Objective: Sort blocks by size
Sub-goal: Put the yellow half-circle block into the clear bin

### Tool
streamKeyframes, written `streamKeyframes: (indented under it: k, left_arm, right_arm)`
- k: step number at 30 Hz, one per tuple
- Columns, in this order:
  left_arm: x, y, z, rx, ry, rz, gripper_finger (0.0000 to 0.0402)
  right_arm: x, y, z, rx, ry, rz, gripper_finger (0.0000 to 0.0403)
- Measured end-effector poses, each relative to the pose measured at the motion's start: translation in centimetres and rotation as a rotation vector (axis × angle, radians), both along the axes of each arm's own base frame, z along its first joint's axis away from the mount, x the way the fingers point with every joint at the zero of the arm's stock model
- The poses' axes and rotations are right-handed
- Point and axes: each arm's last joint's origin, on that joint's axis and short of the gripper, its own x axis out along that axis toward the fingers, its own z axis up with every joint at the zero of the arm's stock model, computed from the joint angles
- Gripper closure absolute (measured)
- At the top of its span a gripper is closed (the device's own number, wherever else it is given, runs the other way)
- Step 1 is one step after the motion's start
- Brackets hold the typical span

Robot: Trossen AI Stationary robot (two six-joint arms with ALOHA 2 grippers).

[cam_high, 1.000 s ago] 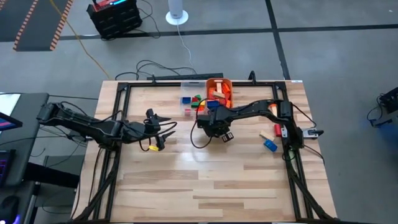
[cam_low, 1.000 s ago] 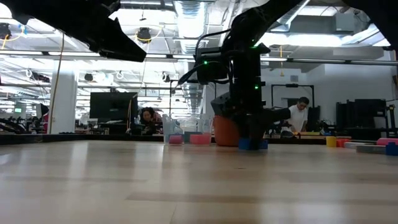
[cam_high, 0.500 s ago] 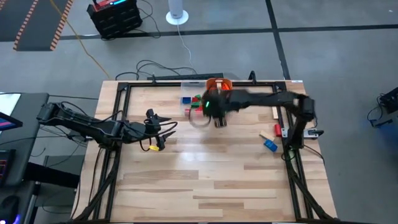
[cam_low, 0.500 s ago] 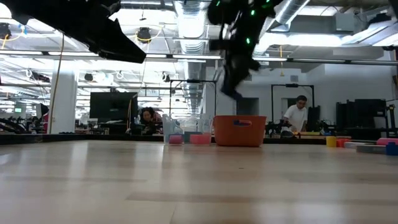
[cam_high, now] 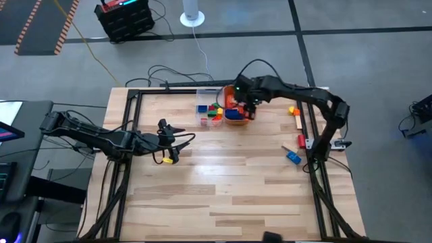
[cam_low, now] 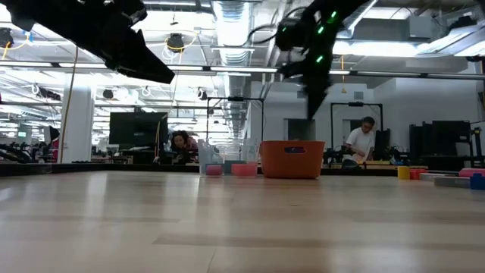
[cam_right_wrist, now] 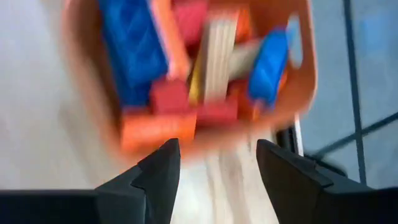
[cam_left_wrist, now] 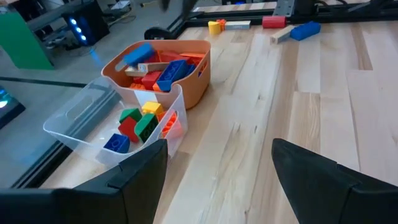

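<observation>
Left gripper (cam_high: 177, 145) waits over the left-centre of the surface (cam_high: 223, 196) in the high view, fingers apart and nothing between them; its wrist view looks across bare wood toward both tubs. Just beside that gripper a small yellow piece (cam_high: 164, 160) shows in the high view; cannot tell whether it is a block or part of the arm. Farther off, at upper centre of the high view, the clear tub (cam_high: 208, 116) holds the small cube-like blocks (cam_left_wrist: 138, 121), green, yellow, red and blue, and touches the orange tub (cam_high: 237, 108), which holds longer blocks (cam_left_wrist: 163, 70), blue, red and plain wood, lying at mixed angles. Right gripper (cam_high: 248, 100) hangs directly above the orange tub, fingers spread, nothing held; its wrist view looks straight down on the tub's contents. Loose blocks remain at the right side of the high view, well apart from the tubs: a blue block (cam_high: 292, 157) at right-centre, long axis diagonal in the frame, a red one (cam_high: 302, 140) beyond it, and yellow and orange pieces (cam_high: 294, 111) nearer the upper right. Judgement: the right arm is nearer to all of these; they lie toward the frame's lower right from its gripper, so its next reach would run that way, with the wrist turned to cross the blue block's diagonal.
</observation>
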Motion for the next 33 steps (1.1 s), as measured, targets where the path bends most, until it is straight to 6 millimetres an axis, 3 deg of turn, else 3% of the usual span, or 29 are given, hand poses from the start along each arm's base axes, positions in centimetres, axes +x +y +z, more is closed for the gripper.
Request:
streamKeyframes:
  k: [4, 7, 11, 17, 21, 23, 33]
  left_arm:
    - [0.0, 0.0, 0.0, -0.015, -0.008, 0.005, 0.0121]
    - [0.0, -0.1, -0.1, -0.028, -0.008, 0.004, 0.0121]
    - [-0.1, -0.6, -0.1, -0.028, 0.0, -0.021, 0.0121]
    - [-0.2, -1.0, -0.1, -0.026, 0.001, -0.041, 0.0121]
    - [-0.1, -0.9, -0.1, -0.012, 0.003, -0.038, 0.0121]
    - [-0.1, -0.8, -0.1, -0.012, 0.002, -0.031, 0.0121]
    - [-0.1, -0.7, -0.1, -0.01, 0.006, -0.026, 0.0121]
  right_arm:
    - [-3.4, -0.8, 1.7, 0.0, 0.083, -0.11, 0.016]
    - [-5.4, -2.1, 1.7, 0.041, 0.086, -0.222, 0.0159]
    - [-7.6, -3.5, -1.0, 0.103, 0.125, -0.376, 0.0159]
    - [-12.3, -5.8, -5.4, 0.185, 0.125, -0.79, 0.0159]
    - [-14.6, -6.1, -7.3, 0.234, 0.159, -0.894, 0.0159]
    - [-15.4, -6.4, -8.0, 0.242, 0.158, -0.92, 0.0159]
    - [-15.3, -6.9, -8.2, 0.242, 0.107, -0.942, 0.0158]
